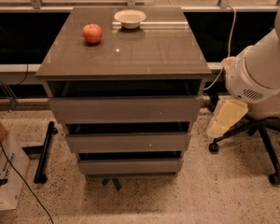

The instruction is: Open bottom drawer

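The grey-brown cabinet [123,50] stands in the middle with three handleless drawer fronts. The bottom drawer [129,166] is the lowest and smallest panel, with a dark gap above it, and its front sits in line with the cabinet. My white arm [259,71] comes in from the right. My gripper [226,118], cream-coloured, hangs below the arm, to the right of the cabinet at the height of the top drawer. It is apart from the cabinet and holds nothing that I can see.
A red apple [92,33] and a white bowl [129,17] sit on the cabinet top. An office chair base [261,141] stands behind my gripper at the right. A cardboard box [3,171] and a black bar [44,151] lie on the floor at the left.
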